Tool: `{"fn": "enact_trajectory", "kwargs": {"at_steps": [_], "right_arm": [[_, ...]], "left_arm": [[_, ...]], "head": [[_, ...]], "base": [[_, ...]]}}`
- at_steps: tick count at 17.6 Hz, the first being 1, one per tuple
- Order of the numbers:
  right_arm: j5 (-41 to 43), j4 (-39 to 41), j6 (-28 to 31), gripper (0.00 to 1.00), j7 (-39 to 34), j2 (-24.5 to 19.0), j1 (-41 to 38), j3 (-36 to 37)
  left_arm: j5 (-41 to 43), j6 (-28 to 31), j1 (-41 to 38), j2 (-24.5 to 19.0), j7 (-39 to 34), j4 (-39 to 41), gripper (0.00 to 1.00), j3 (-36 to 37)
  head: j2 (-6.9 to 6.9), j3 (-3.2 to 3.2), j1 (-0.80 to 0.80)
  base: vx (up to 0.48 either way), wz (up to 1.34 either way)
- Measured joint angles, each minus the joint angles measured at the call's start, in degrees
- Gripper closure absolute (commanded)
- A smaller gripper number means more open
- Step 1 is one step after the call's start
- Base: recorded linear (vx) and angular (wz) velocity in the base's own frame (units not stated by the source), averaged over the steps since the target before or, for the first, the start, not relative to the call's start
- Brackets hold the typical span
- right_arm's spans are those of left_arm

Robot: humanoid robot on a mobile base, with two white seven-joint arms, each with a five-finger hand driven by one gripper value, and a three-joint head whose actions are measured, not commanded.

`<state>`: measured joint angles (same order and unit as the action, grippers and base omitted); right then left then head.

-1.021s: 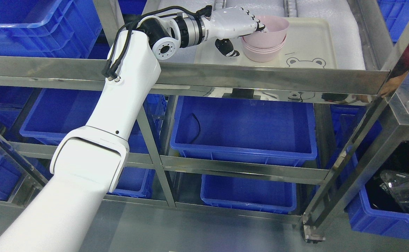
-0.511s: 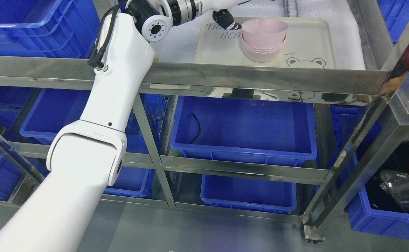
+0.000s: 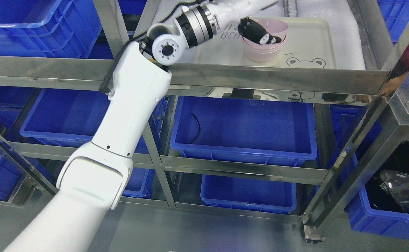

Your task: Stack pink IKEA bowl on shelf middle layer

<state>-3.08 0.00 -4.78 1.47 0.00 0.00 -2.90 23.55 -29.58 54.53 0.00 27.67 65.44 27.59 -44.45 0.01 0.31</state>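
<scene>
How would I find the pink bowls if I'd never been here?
Look along the steel shelf to the cream tray with a bear drawing. The pink bowls sit stacked near its middle, the only pink things among blue bins.

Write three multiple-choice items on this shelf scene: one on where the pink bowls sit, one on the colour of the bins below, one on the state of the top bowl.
1. Where does the stack of pink bowls stand?
A. in a blue bin
B. on the cream tray
C. on the floor

2. What colour are the bins on the lower shelf levels?
A. blue
B. green
C. red

3. How is the top bowl?
A. upside down beside the stack
B. lifted clear of the stack
C. nested upright in the stack

Answers: 1 B, the stack rests on the tray with the bear drawing; 2 A, every bin in view is blue; 3 C, its open mouth faces up, with part of the left hand over its rim.
</scene>
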Motion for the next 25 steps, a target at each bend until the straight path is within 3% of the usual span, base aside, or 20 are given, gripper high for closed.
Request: {"fn": "enact_trajectory", "kwargs": {"at_steps": [5,11,14,18,20,25], "right_arm": [[0.0,0.0,0.0,0.0,0.0,0.0,0.0,0.0],[0.0,0.0,0.0,0.0,0.0,0.0,0.0,0.0],[0.0,0.0,0.0,0.0,-0.3,0.0,0.0,0.0],[0.0,0.0,0.0,0.0,-0.3,0.0,0.0,0.0],[0.0,0.0,0.0,0.0,-0.2,0.0,0.0,0.0],[0.0,0.0,0.0,0.0,0.0,0.0,0.0,0.0]], "left_arm": [[-3.8,-4.7,-12.3,0.0,1.2,5.6,0.16,6.4],[-5.1,-8.4,-33.4,0.0,2.6,9.2,0.06,6.5],[-5.6,-8.3,-43.0,0.0,-5.5,9.2,0.03,3.3],[-8.6,-0.3,-49.2,0.0,-24.4,8.7,0.03,0.0],[-11.3,2.3,-50.9,0.0,-30.5,8.7,0.03,-1.4],[-16.2,4.5,-53.2,0.0,-34.7,9.5,0.03,-5.0]], "head": [[0.0,0.0,0.0],[0.0,0.0,0.0],[0.0,0.0,0.0],[0.0,0.0,0.0],[0.0,0.0,0.0],[0.0,0.0,0.0]], "base": [[0.0,0.0],[0.0,0.0],[0.0,0.0],[0.0,0.0],[0.0,0.0],[0.0,0.0]]}}
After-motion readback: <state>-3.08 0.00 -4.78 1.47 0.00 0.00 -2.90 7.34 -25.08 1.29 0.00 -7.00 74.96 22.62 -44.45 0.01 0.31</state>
